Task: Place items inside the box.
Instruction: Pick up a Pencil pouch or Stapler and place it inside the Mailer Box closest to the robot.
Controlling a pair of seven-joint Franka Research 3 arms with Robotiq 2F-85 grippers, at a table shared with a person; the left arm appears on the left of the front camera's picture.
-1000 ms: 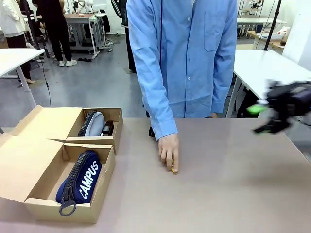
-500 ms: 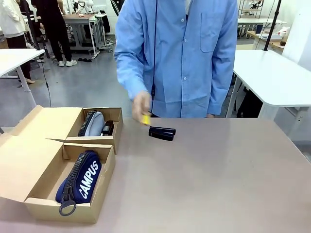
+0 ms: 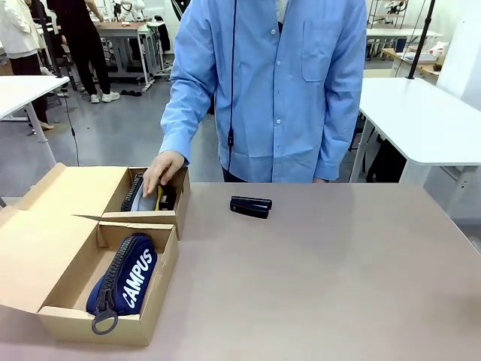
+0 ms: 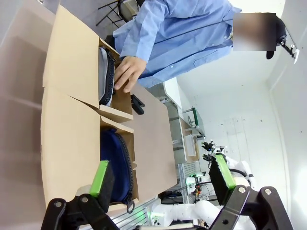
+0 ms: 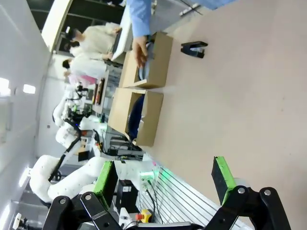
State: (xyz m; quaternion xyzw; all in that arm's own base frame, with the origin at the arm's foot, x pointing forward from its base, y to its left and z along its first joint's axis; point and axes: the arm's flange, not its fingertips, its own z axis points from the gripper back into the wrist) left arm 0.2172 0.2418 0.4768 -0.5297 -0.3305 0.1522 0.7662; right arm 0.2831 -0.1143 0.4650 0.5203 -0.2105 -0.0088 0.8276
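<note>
Two cardboard boxes sit at the left of the front view. We find the longer box [image 3: 105, 325] in the lower left corner, its flap lid [image 3: 34, 252] laid open to the left and the navy CAMPUS pouch [image 3: 126, 280] lying inside it. Just above it in the frame stands the shorter box [image 3: 143, 219], which holds a grey pouch [image 3: 144, 197]. The person's hand [image 3: 164, 170] is down in this shorter box. A sliver of the yellow utility knife [image 3: 158, 198] shows below its fingers; we cannot tell whether they grip it. One black stapler [image 3: 251, 206] lies on the table [image 3: 346, 286] at frame centre, well apart from both boxes. In its own wrist view the left gripper [image 4: 160, 173] has its jaws spread wide and empty. The right gripper [image 5: 162, 175] is likewise apart, holding nothing.
</note>
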